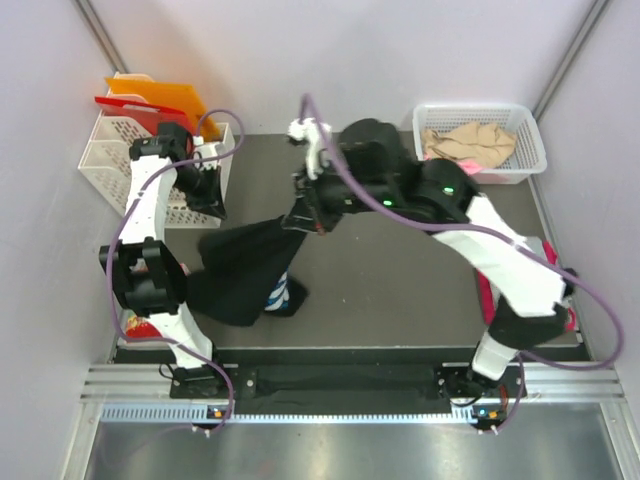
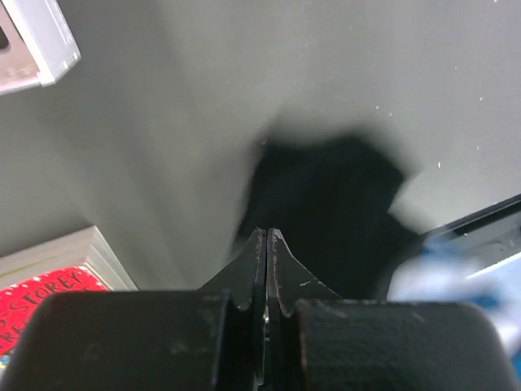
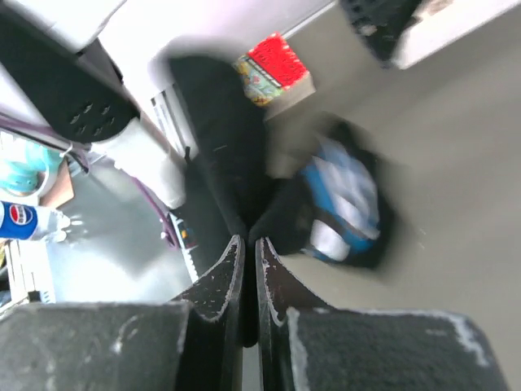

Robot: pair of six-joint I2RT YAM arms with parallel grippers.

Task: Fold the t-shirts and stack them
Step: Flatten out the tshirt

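Dark table enclosed by pale walls, seen from above and from both wrists. The left gripper has its jaws pressed together, with dark cloth showing beyond the tips in its own wrist view. It appears to hold nothing. The right gripper, jaws likewise closed, clamps part of the black t-shirt. The held part hangs from the right gripper alone and is raised off the table. The body of the shirt sags from it toward the near edge, its lower part resting on the surface. A blue-and-white patch lies at the hem. Whether it is a print or a separate item cannot be told. The garment thus lies between and nearward of both grippers, the right arm closer. Spreading it flat probably calls for the right gripper to travel alone. A beige t-shirt waits in the far-right basket.
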